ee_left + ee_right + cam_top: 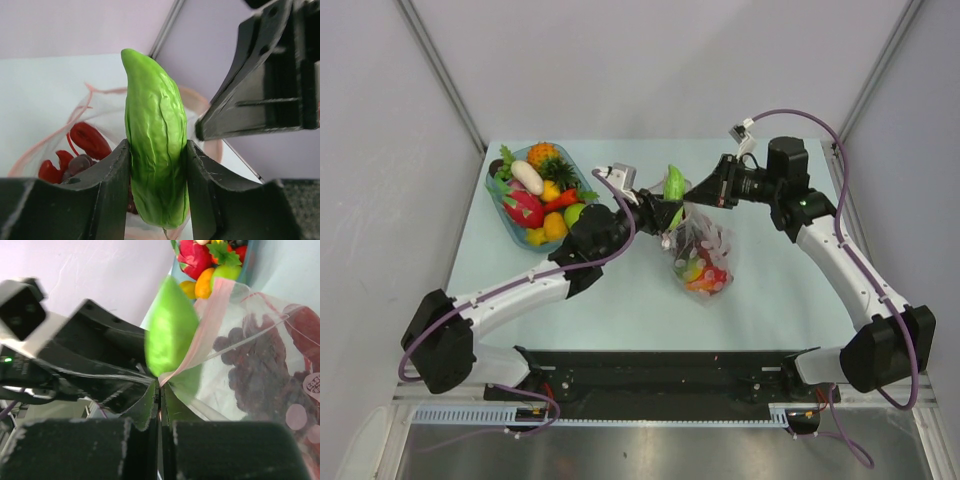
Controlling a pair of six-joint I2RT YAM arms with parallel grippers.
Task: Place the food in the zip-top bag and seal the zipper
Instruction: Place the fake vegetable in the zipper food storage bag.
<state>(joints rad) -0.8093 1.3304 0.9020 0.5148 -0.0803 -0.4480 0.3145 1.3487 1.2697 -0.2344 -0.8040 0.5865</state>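
Note:
My left gripper (157, 170) is shut on a green ridged toy vegetable (155, 145), upright at the mouth of the clear zip-top bag (705, 250). It shows in the top view (674, 184) just above the bag's opening. My right gripper (161, 390) is shut on the bag's pink zipper edge (210, 320) and holds the mouth up and open. Inside the bag lie red pieces (90, 140), purple grapes (250, 360) and orange food (695, 268). More food (535, 195) fills the blue-green tray (516, 230) at the back left.
The two grippers are close together over the middle of the pale table (780, 300). Grey walls stand on both sides and behind. A black rail (660, 375) runs along the near edge.

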